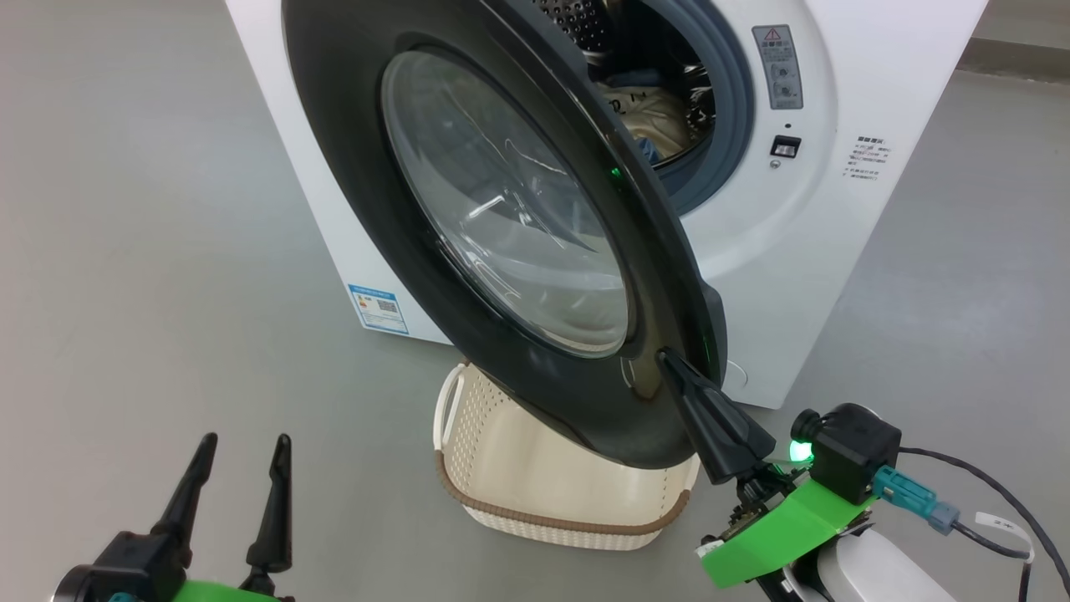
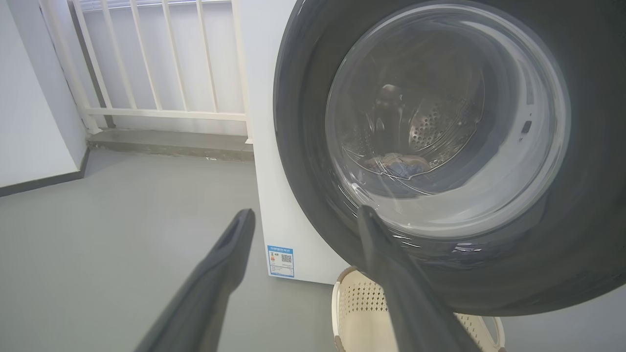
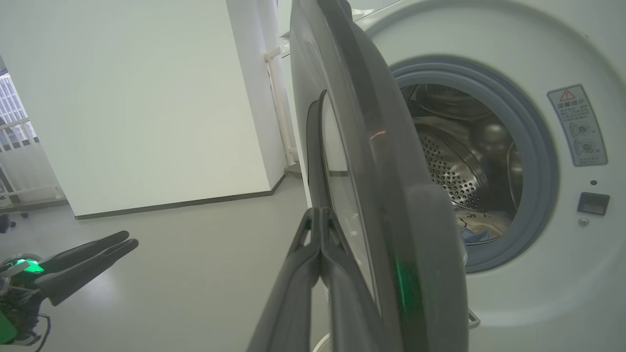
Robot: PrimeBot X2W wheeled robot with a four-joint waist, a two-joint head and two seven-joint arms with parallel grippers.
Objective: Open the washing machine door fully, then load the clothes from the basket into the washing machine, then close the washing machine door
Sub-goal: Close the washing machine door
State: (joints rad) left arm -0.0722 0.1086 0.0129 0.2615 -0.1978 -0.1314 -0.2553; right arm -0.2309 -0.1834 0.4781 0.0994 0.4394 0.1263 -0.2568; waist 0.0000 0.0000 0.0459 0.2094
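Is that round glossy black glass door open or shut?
Partly open: the black round door angles off the white washing machine, grey seal and drum showing behind.

The washing machine door is cut off by the head view's top edge, and the far part of the basket is hidden beneath its lower rim. Most of the drum opening of the washing machine is screened by the door, so the clothes are seen only as a cream and blue patch past its edge; through the glass in the left wrist view they are blurred. The print on the blue label and on the grey warning sticker is too small to be read. The body of the left gripper is cut off by the bottom edge.
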